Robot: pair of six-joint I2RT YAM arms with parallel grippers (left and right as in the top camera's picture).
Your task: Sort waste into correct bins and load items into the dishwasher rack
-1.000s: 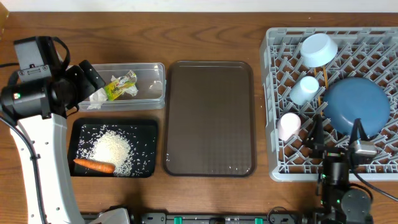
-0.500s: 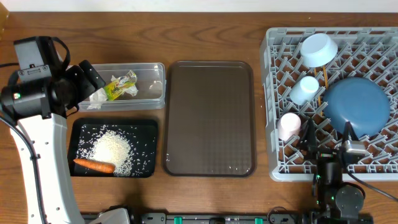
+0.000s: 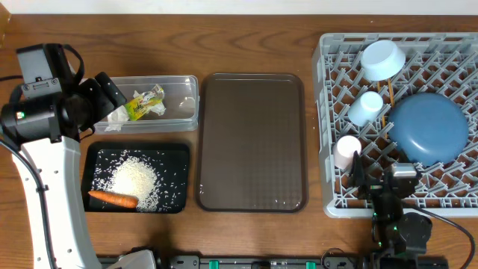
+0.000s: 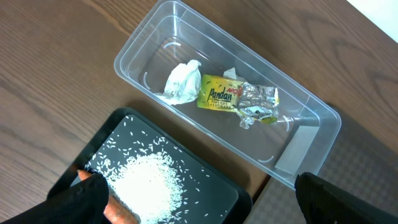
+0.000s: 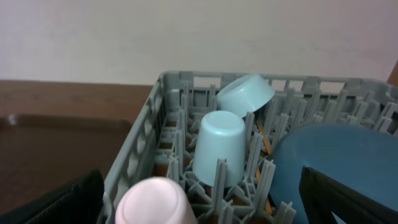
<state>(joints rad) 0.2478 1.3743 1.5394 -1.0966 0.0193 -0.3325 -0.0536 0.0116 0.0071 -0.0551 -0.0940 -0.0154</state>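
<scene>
The right gripper (image 3: 381, 178) hangs open and empty at the front edge of the rack (image 3: 326, 112), pink cup (image 3: 346, 152) just beyond it; the left gripper (image 3: 110, 101) gapes empty over the clear tub (image 3: 183, 104).

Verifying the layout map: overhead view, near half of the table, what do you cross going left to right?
black tray → brown serving tray → pink cup → blue plate; the last two sit in the dishwasher rack.
</scene>
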